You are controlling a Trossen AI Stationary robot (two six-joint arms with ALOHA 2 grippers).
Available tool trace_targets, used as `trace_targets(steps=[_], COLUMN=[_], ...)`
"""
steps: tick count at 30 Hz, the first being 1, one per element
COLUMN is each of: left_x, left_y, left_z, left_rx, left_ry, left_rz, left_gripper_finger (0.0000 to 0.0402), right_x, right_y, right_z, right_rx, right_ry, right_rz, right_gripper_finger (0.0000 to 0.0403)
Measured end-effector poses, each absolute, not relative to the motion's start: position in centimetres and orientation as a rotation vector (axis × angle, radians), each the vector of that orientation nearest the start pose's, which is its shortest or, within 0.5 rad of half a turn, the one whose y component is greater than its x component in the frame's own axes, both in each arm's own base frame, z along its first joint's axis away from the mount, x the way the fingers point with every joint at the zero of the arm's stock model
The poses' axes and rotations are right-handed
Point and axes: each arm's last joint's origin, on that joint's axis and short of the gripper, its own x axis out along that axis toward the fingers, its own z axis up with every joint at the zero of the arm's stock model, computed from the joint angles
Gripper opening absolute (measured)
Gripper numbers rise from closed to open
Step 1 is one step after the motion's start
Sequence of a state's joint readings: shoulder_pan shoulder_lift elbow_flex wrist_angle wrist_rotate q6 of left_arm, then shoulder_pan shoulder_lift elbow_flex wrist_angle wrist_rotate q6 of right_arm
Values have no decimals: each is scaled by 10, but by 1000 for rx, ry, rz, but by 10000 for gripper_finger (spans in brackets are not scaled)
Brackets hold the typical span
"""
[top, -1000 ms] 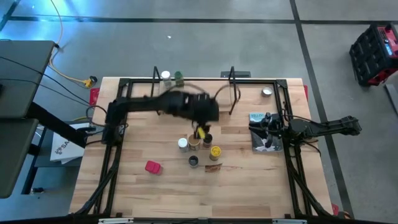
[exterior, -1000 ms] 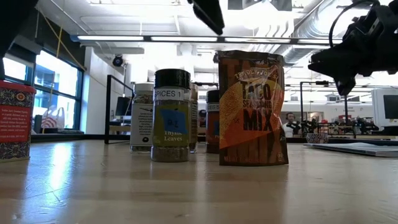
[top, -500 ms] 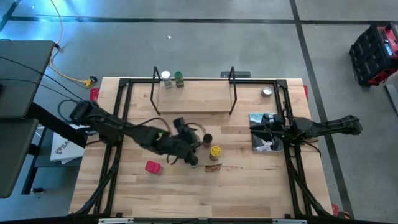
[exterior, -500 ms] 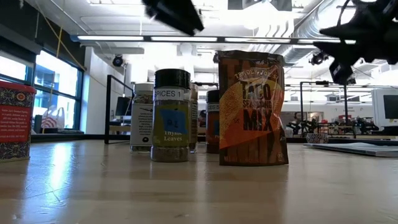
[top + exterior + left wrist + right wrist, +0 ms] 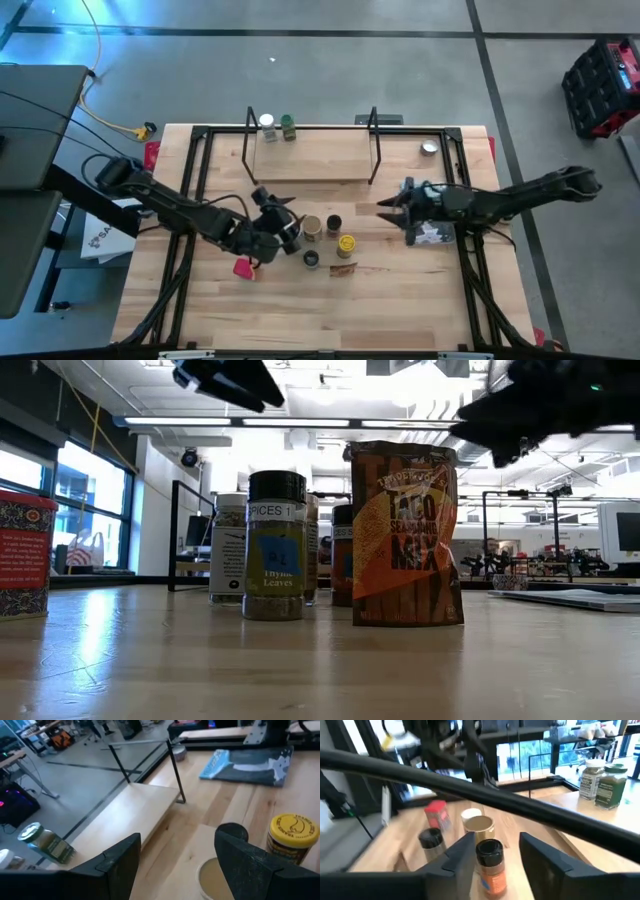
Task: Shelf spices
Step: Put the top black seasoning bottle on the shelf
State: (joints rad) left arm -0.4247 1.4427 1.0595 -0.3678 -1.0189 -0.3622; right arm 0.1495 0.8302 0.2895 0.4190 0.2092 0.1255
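The shelf (image 5: 310, 166) is a light board with black wire uprights at the table's far side. A white jar (image 5: 267, 123) and a green jar (image 5: 288, 126) stand on its left end. In mid-table stand a tan jar (image 5: 311, 228), a dark jar (image 5: 333, 222), a yellow jar (image 5: 346, 243), another dark jar (image 5: 311, 260), a brown packet (image 5: 343, 268) and a red box (image 5: 244, 268). My left gripper (image 5: 290, 228) hovers open just left of the tan jar (image 5: 214, 876). My right gripper (image 5: 385, 210) is open and points left at the dark jar (image 5: 490, 861).
A flat book (image 5: 425, 212) lies under my right arm near the table's right edge. A small silver tin (image 5: 429, 148) sits at the far right. A black frame (image 5: 200, 180) runs along the table's sides. In the low view the packet (image 5: 405, 535) and a thyme jar (image 5: 276, 545) stand nearest.
My left gripper has swung from just in front of the shelf toward the near-left and now hangs beside the cluster of jars. My right gripper has moved from above the book toward the table's left, closer to the dark jar. The jars have stayed put.
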Motion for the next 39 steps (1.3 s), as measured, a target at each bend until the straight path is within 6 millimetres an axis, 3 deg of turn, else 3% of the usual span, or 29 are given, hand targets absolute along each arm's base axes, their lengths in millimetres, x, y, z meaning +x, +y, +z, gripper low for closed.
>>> trace_targets(steps=[8,11,21,30,39], left_x=[256,247,227,225,225], left_y=[-112,-118,-130,-134,-134], left_z=[276,273,269,269,269], left_rx=[145,152,141,144,145], left_ry=[447,434,386,382,382], left_rz=[685,710,744,729,729], left_gripper_finger=[248,248,248,248,248], right_x=[238,260,322,332,332], right_y=[15,14,17,18,19], right_z=[229,227,211,186,183], right_rx=[72,66,48,81,89], right_ry=[271,374,560,684,708], right_rz=[-124,-118,-101,-123,-102], right_gripper_finger=[254,281,293,293,290])
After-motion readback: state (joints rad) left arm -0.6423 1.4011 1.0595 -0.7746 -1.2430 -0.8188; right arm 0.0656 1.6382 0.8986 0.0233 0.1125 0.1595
